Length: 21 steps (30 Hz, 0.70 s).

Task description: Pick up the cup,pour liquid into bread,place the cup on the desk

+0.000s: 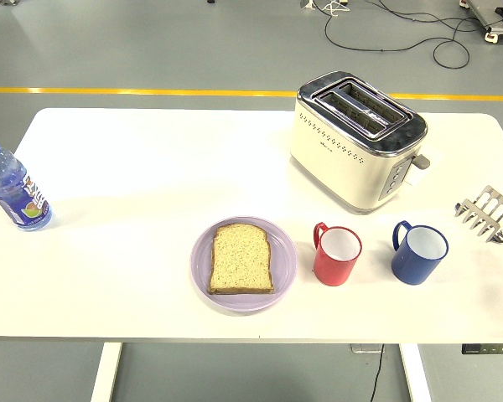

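A capped water bottle (13, 188) with a blue cap and coloured label stands at the far left edge of the white desk (134, 167), the item farthest from the hand. Toward the near middle sits a lilac plate (203, 270) carrying one slice of brown bread (241, 259), lying flat and within the rim. Just right of the plate stands a red cup (337, 255), upright, handle turned to the upper left, its white interior showing no visible contents. Behind the red cup, toward the far side, a cream and chrome two-slot toaster (356, 141) sits at an angle, slots empty. Next along is a blue cup (419, 252), upright, handle to the upper left, apart from the red cup and the nearest cup to the hand. At the right edge the right hand (488, 214) enters, level with the cups' far side; its black fingers (474, 210) only just show, gripping nothing and clear of contact with the blue cup.
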### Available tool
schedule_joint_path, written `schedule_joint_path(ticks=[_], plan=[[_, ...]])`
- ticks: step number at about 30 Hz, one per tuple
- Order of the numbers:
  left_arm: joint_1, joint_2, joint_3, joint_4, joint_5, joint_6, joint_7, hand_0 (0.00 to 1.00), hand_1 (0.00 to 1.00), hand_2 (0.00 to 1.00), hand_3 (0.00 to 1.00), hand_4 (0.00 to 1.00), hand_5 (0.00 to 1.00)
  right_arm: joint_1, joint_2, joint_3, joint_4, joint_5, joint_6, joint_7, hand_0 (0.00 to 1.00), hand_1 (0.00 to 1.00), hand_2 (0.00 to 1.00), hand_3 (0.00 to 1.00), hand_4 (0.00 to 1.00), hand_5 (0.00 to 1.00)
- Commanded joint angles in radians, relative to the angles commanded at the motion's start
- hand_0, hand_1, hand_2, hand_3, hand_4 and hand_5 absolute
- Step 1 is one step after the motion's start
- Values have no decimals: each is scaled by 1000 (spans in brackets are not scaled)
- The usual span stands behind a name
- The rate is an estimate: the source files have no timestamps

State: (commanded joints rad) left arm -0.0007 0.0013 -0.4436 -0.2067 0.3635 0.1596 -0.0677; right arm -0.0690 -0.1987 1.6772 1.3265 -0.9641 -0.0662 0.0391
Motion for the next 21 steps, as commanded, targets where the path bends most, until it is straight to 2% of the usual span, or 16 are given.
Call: schedule_joint_path(ticks=[2,4,5,8,13,21], plan=[[0,0,0,0,0,0,0,655,667,665,539,319,779,-4,-3,-4,1,-26,-1,4,933,888,970,998,998,197],[-1,0,0,0,2,0,0,655,668,666,538,318,783,-20,-8,-21,8,-117,-8,27,954,898,986,998,998,191],[-2,0,1,0,1,0,0,655,668,666,538,318,783,-38,-9,-40,18,-195,-22,44,954,898,986,998,998,191],[-3,1,1,0,0,-1,0,655,668,666,538,315,779,-64,-10,-83,27,-295,-68,77,952,896,990,998,998,196],[-4,2,5,0,0,-1,1,655,667,667,538,315,780,-97,-8,-160,22,-360,-160,130,953,895,989,998,998,201],[3,2,23,1,-7,-1,3,655,666,667,538,314,781,-111,2,-225,6,-359,-204,190,947,891,985,998,998,202]])
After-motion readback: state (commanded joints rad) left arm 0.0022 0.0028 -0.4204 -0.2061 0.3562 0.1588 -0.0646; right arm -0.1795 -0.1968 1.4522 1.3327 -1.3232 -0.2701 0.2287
